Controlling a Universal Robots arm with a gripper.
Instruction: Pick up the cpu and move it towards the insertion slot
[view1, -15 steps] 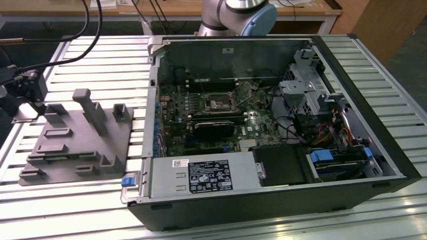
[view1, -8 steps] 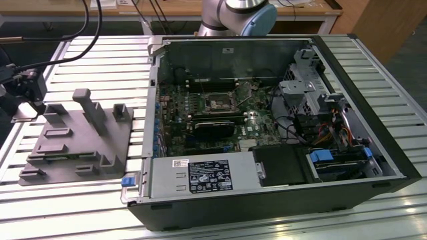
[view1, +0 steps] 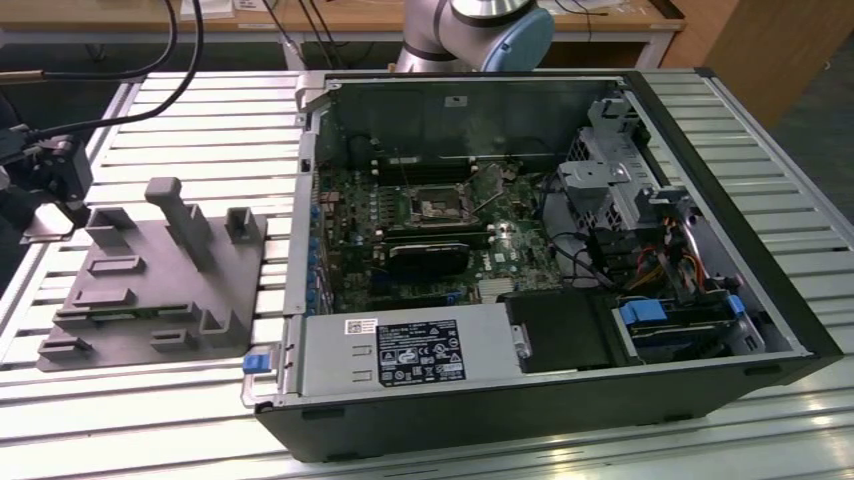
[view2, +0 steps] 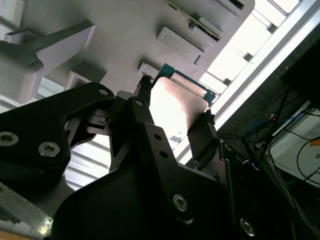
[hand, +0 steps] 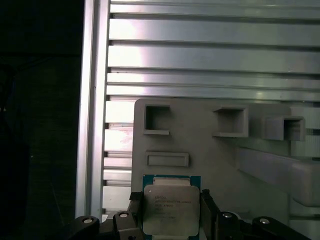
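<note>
- Where the exterior view's left edge fell, the gripper (view1: 47, 215) stood at the far corner of the grey tray (view1: 147, 300).
- Its fingers (hand: 207, 212) were drawn in against two opposite edges of the cpu (hand: 171, 210), which sat clamped between them, metal top showing in the first wrist view.
- Further right, the open computer case (view1: 534, 410) lay on the slatted table (view1: 200, 110).
- Inside it, the insertion slot (view1: 441, 207) sat on the green board, well apart from the cpu.

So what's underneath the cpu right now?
The grey fixture tray lies beneath the cpu in the first wrist view. The tray patch directly under the chip is covered, but the exterior view shows it's lifted, not seated.
</note>
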